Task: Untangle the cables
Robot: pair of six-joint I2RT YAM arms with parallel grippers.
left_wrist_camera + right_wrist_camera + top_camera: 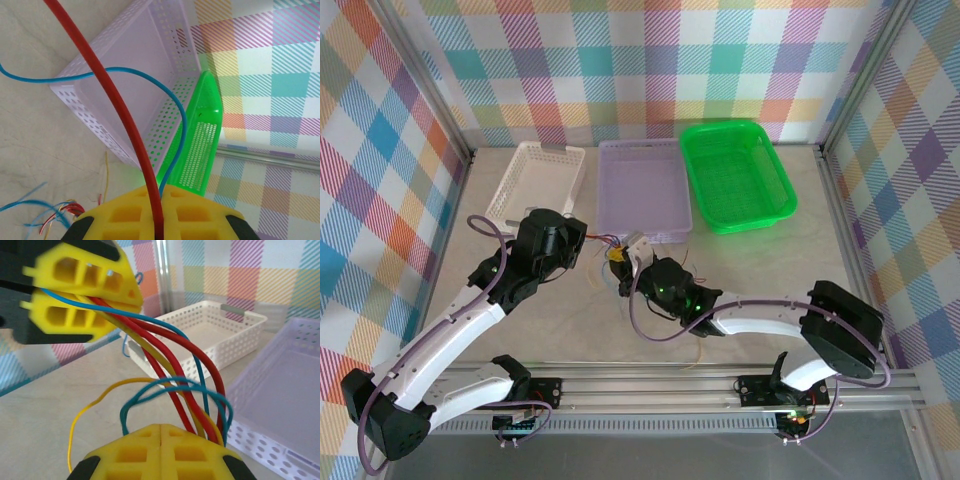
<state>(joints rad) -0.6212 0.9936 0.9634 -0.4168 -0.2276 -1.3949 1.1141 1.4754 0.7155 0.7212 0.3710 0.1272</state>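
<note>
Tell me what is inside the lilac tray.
From above, the lilac tray looks bare inside. In the left wrist view a red cable and a blue cable cross it, covering thin strips.

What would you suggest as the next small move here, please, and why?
Probably ease the right gripper slowly away from the left gripper: both are shut on the same cables, which loop slack and crossed between them.

cables (117,110): smooth glossy sheath | lilac tray (145,50): perforated plastic | table (30,140): matt, marbled

3 baskets, white (535,185), purple (642,195) and green (735,180), plus 2 grippers (132,297) (161,429).
</note>
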